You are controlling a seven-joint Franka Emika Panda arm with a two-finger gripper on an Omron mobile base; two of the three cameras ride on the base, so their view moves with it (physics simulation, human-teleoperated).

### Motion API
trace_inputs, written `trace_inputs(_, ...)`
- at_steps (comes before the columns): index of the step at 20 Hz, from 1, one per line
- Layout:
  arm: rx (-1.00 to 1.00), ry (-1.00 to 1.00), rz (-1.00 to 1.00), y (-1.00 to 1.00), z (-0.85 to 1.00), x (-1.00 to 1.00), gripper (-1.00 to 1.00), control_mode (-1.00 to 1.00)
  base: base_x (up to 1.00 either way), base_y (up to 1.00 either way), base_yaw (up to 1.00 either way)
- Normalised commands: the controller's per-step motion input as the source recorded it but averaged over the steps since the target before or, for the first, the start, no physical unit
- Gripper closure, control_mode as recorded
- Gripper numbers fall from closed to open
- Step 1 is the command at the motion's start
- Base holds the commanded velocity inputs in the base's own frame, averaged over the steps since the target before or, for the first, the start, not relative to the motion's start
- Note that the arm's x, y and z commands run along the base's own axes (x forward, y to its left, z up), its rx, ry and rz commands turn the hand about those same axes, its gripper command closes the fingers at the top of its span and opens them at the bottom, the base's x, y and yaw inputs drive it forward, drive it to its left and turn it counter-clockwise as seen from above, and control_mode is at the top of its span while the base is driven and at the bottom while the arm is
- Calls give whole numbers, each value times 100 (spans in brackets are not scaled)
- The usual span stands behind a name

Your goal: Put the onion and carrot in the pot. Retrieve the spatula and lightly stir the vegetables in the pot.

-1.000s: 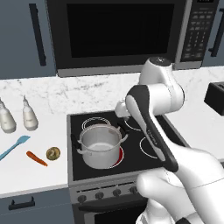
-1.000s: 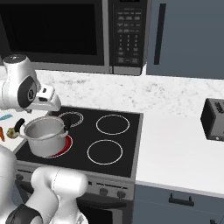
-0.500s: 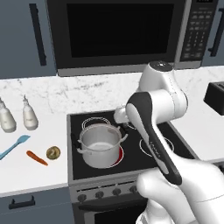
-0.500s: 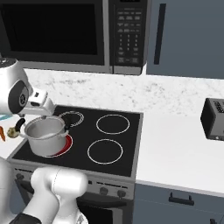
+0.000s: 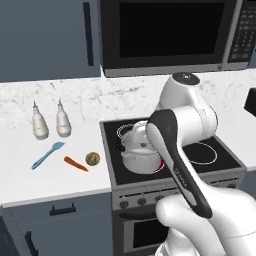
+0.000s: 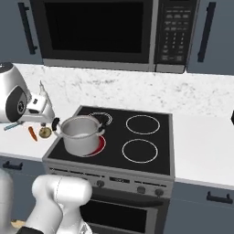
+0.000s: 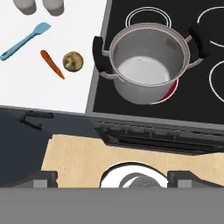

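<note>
The steel pot (image 7: pixel 148 61) stands empty on the stove's front left burner, also seen as the pot (image 5: pixel 139 151) and the pot (image 6: pixel 81 135). On the white counter to its left lie the onion (image 7: pixel 72 61), the carrot (image 7: pixel 52 64) and the light blue spatula (image 7: pixel 25 40). From the left base view the onion (image 5: pixel 92 159), the carrot (image 5: pixel 76 163) and the spatula (image 5: pixel 47 154) lie in a row. My gripper (image 7: pixel 114 178) hangs open and empty, high above the stove's front edge, left of the pot (image 6: pixel 42 119).
Two white bottles (image 5: pixel 40 122) (image 5: pixel 63 120) stand at the back of the counter. A microwave (image 5: pixel 170 30) hangs over the stove (image 6: pixel 146 146). A dark toaster (image 5: pixel 251 102) sits at the far right. My own forearm (image 5: pixel 175 160) hides part of the pot.
Both base views have shifted, so the pot and vegetables now sit further right in the picture: the base has driven left. The arm has swung with it; the gripper stays open.
</note>
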Motion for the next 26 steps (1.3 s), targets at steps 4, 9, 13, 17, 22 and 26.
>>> trace_inputs(4,0,0,0,0,0,0,-100,100,6,75,0)
trace_inputs(9,0,0,0,0,0,0,-100,100,51,24,0)
trace_inputs(13,0,0,0,0,0,0,-100,100,88,0,-6)
trace_inputs(17,0,1,0,4,0,8,-100,-100,53,1,-4)
trace_inputs(22,-1,3,0,29,-19,18,-100,-100,0,0,0)
trace_inputs(26,-3,7,-2,32,-54,49,-100,-100,0,0,0)
